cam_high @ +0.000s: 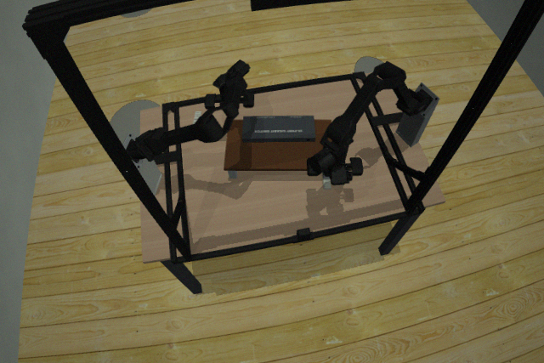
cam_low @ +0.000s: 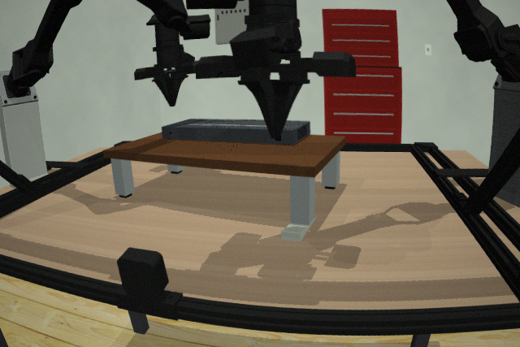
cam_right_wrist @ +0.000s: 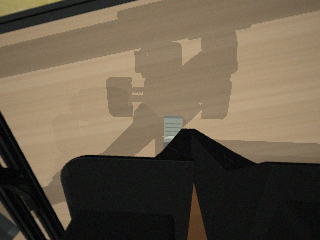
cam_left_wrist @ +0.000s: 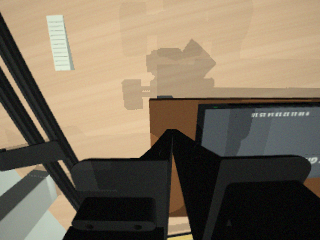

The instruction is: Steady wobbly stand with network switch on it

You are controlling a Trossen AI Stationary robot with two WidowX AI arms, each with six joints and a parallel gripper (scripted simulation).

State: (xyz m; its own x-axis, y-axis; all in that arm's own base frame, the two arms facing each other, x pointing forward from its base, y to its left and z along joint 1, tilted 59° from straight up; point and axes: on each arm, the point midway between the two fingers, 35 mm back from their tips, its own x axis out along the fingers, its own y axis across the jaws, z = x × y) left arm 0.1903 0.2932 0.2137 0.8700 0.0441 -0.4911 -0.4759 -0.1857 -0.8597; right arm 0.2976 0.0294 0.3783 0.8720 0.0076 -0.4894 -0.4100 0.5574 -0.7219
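Under the near corner of the stand point(cam_high: 276, 156) point(cam_low: 227, 153) point(cam_left_wrist: 167, 117) point(cam_right_wrist: 197, 220), a wedge point(cam_high: 326, 184) point(cam_low: 295, 232) point(cam_right_wrist: 173, 126) pokes out long ways from the leg point(cam_low: 302, 200), thin end likely in. It lies below the right claw point(cam_high: 336, 172) point(cam_low: 275, 138) point(cam_right_wrist: 189, 131), which is closed and empty, and much nearer than the left claw point(cam_high: 229, 106) point(cam_low: 171, 105) point(cam_left_wrist: 171, 133), closed too. Any more push should go straight in.
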